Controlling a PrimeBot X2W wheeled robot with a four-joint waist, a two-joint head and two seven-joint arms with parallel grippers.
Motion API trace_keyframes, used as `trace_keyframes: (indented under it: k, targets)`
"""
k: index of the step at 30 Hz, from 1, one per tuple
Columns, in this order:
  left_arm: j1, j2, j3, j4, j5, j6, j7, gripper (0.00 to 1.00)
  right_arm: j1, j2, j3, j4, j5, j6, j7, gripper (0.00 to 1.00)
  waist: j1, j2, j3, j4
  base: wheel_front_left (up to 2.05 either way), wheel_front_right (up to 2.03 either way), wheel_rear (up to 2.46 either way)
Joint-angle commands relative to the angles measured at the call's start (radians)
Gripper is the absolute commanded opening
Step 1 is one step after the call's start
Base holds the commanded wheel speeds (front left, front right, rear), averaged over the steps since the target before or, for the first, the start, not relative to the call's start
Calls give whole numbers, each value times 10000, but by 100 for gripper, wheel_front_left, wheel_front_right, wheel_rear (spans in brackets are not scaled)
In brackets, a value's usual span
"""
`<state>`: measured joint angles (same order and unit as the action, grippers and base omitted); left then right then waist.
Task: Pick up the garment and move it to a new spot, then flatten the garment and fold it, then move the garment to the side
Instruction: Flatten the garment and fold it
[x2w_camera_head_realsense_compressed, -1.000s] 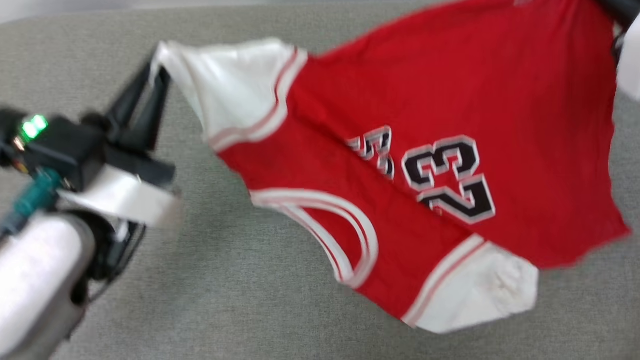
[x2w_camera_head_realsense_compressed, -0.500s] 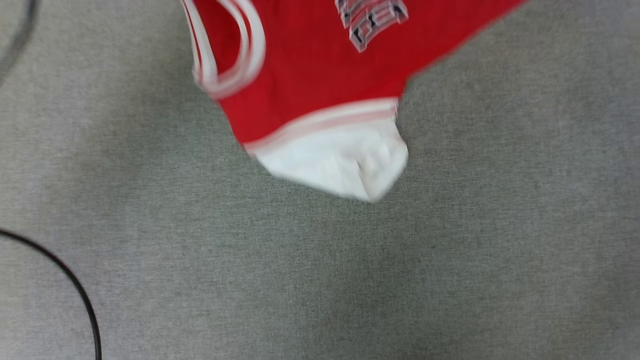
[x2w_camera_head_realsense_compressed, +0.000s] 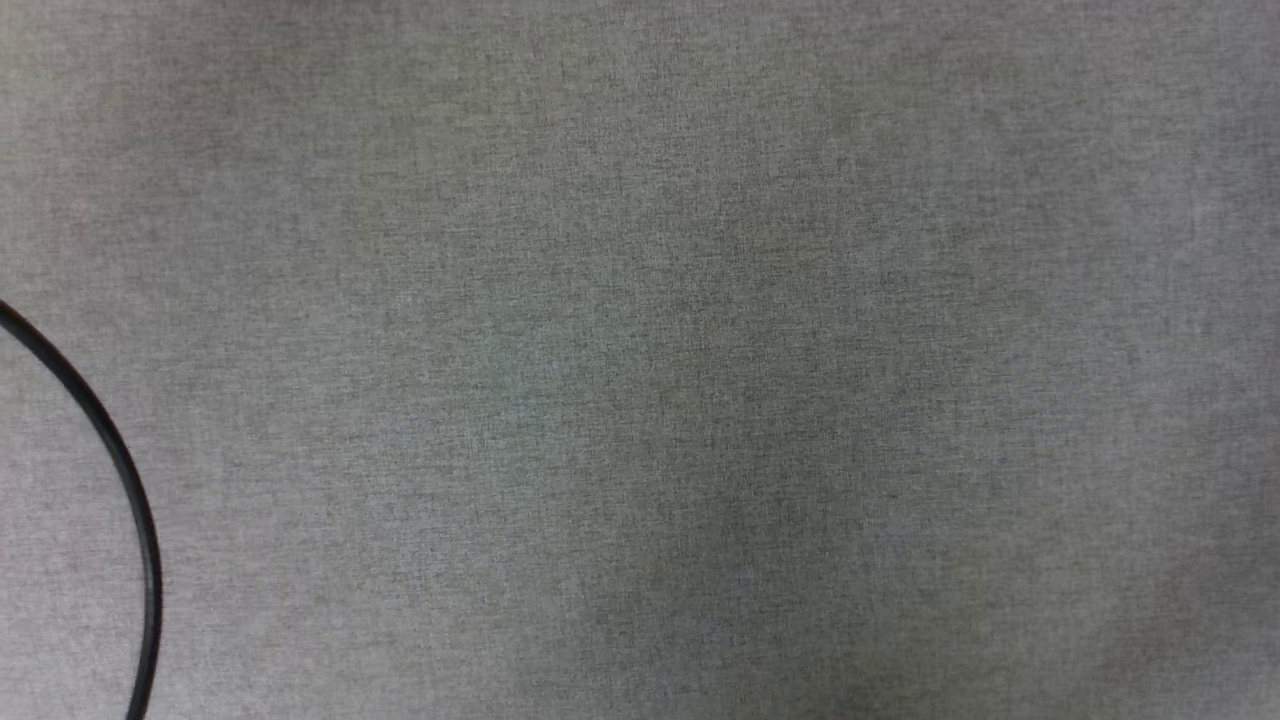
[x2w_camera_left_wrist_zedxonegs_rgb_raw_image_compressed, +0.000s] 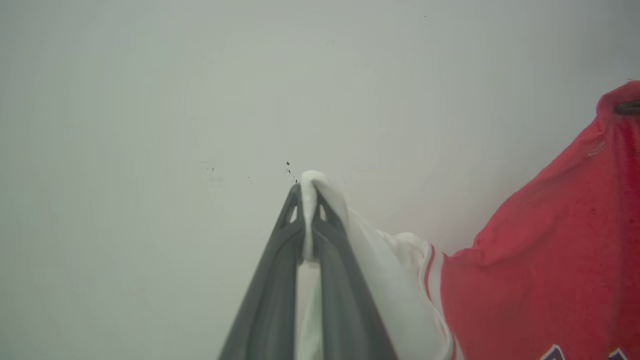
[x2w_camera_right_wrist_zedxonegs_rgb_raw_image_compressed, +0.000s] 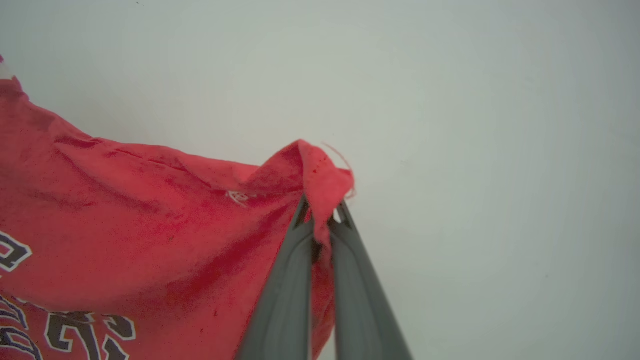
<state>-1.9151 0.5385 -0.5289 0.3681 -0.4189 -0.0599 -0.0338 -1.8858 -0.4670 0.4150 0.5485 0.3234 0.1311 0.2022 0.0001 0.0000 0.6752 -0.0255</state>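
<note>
Well, the garment (x2w_camera_right_wrist_zedxonegs_rgb_raw_image_compressed: 150, 215) hangs aloft, white sleeve (x2w_camera_left_wrist_zedxonegs_rgb_raw_image_compressed: 385, 260) clamped in the left end effector (x2w_camera_left_wrist_zedxonegs_rgb_raw_image_compressed: 307, 200), red corner (x2w_camera_right_wrist_zedxonegs_rgb_raw_image_compressed: 325, 175) in the right end effector (x2w_camera_right_wrist_zedxonegs_rgb_raw_image_compressed: 322, 210); I'd spread it taut before lowering it flat onto the desk (x2w_camera_head_realsense_compressed: 640, 300).

There is one shirt (x2w_camera_left_wrist_zedxonegs_rgb_raw_image_compressed: 540, 260), seen from both wrists; one white sleeve (x2w_camera_left_wrist_zedxonegs_rgb_raw_image_compressed: 395, 280) of it shows in the left wrist view; the black printed characters on it are cut by the picture edges and cannot be counted. There are two grippers, one left gripper (x2w_camera_left_wrist_zedxonegs_rgb_raw_image_compressed: 306, 197) and one right gripper (x2w_camera_right_wrist_zedxonegs_rgb_raw_image_compressed: 322, 207); each has two dark fingers (x2w_camera_left_wrist_zedxonegs_rgb_raw_image_compressed: 272, 285), four in all. The head view holds one black cable (x2w_camera_head_realsense_compressed: 122, 470) on one grey cloth surface (x2w_camera_head_realsense_compressed: 700, 350).
</note>
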Motion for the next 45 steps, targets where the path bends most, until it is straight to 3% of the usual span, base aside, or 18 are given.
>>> trace_keyframes:
  k: [1, 10, 22, 30, 33, 39, 45]
  targets:
    - [-233, -64, -30, 251, 19, -70, -92, 0, -226, 78, 64, 180, -53, -7, -91, 0, -1, 0, 37, 12, 0, 0, 0]
    - [149, -383, -463, 1723, -188, -414, -816, 0, 413, 230, 1001, 1295, 327, -7, -871, 0, -1, 0, 117, 120, 0, 0, 0]
    - [4042, -31, -1222, 1680, -880, -509, -1738, 0, 3460, 396, 2730, 1839, 1609, -7, -2221, 0, -1, 0, -890, 23, 0, 0, 0]
    - [8856, 522, -1447, -322, -1682, 552, -2020, 0, 6544, -132, 4065, 1504, 2811, -7, -2577, 0, -1, 0, -2369, 27, 0, 0, 0]
    - [9836, 626, -1660, -891, -1789, 747, -1940, 0, 7178, -334, 4278, 1355, 3088, -7, -2658, 0, -1, 0, -2707, 86, 0, 0, 0]
    - [12544, 1285, -2101, -2527, -2172, 1458, -1674, 0, 9059, -1054, 4995, 684, 3850, -7, -2760, 0, -1, 0, -3718, 69, 0, 0, 0]
    - [15134, 2057, -2166, -4108, -2818, 2453, -1611, 0, 11006, -1841, 5315, -116, 4474, -7, -2813, 0, -1, 0, -4587, 24, 0, 0, 0]
